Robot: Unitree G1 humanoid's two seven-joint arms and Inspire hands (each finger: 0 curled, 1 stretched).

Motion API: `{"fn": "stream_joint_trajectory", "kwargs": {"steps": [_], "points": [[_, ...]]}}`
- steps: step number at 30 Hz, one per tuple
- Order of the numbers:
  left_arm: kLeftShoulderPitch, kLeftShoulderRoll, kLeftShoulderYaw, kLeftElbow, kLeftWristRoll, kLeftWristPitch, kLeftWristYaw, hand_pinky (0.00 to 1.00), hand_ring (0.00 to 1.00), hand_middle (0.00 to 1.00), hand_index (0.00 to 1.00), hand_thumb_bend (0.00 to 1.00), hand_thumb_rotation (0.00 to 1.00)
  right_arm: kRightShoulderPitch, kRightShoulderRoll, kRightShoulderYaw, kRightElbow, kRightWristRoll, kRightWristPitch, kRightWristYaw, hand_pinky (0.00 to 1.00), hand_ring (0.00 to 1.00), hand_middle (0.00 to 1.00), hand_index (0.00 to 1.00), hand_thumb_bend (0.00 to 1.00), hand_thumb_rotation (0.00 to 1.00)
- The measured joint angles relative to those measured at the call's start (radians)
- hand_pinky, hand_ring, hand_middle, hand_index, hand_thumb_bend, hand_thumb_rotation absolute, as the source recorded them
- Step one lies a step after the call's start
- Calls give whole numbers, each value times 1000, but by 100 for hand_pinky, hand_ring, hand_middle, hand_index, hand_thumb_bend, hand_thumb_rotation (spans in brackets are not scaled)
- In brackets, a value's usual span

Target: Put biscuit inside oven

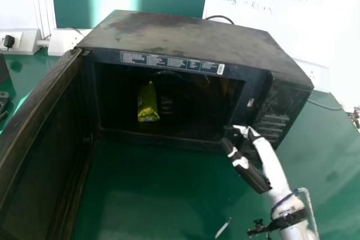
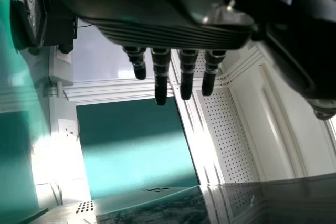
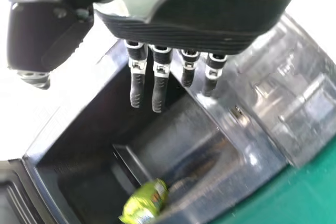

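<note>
The green biscuit packet [image 1: 148, 103] stands inside the black oven [image 1: 191, 35], left of the middle of its cavity. My right hand [image 1: 245, 164] is at the oven's right front edge, by the control panel, apart from the packet. In the right wrist view the right hand [image 3: 160, 85] has its fingers straight and holds nothing, with the packet [image 3: 146, 201] lying deeper in the cavity. My left hand [image 2: 173, 74] shows in the left wrist view with straight fingers and nothing held.
The oven door [image 1: 42, 155] hangs wide open on the left. Green table surface [image 1: 152, 195] lies before the oven. Behind stand wall sockets [image 1: 64, 40] and a whiteboard [image 1: 292, 21].
</note>
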Motion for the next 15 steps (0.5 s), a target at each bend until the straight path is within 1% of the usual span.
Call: {"fn": "stream_joint_trajectory", "kwargs": {"steps": [4,8,9,10,11,12,15], "points": [[-9,2,1,8,0,0,1,73,87,95,96,83,100,40,0,-31,-39,7,5,3,100,80,82,80,84,72],[-11,2,2,13,1,0,10,73,87,94,96,84,99,85,1,-57,-68,24,5,6,98,80,82,80,84,71],[-13,3,2,14,1,0,11,73,88,95,97,85,99,101,1,-67,-74,30,-3,6,96,79,82,80,84,71],[-13,4,3,16,1,0,13,74,88,95,97,85,98,109,2,-73,-76,39,-11,6,90,79,82,80,84,71],[-14,6,3,20,1,0,12,74,88,95,97,85,98,116,3,-80,-79,46,-18,6,86,79,82,80,84,71],[-15,9,3,24,1,0,12,74,88,95,97,85,98,128,5,-90,-83,57,-26,6,85,79,82,80,85,71],[-17,16,3,28,1,1,13,73,87,95,97,86,97,155,14,-115,-102,90,-27,14,95,81,83,81,85,71]]}}
